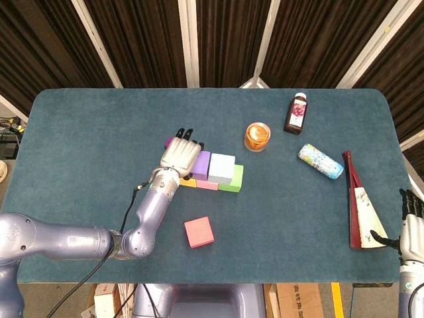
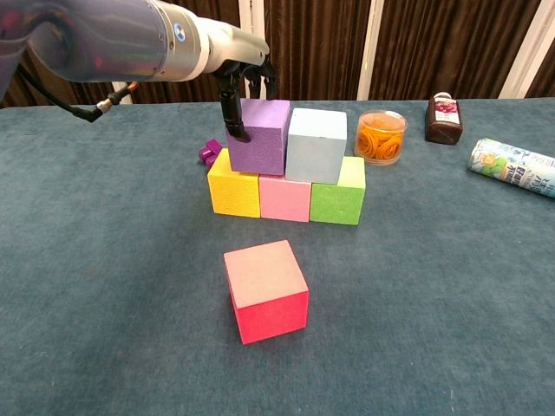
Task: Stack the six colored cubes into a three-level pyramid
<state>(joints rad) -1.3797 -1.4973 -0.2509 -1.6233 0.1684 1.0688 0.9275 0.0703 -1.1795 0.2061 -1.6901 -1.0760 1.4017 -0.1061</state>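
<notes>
The left arm (image 1: 79,240) is showing as a thick tube of glossy lavender-grey metal, with a pale ring and a small blue dot marking near the wrist. A thin black cable (image 1: 126,211) is looping along it. The left hand (image 1: 179,155) is wearing a cream-white back shell and black fingers (image 2: 234,108). The right hand (image 1: 411,232) is looking alike: pale shell, black fingers.

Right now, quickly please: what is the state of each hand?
Left hand: holds the purple cube, set on the yellow cube and the pink cube.
Right hand: holds nothing; open.
</notes>
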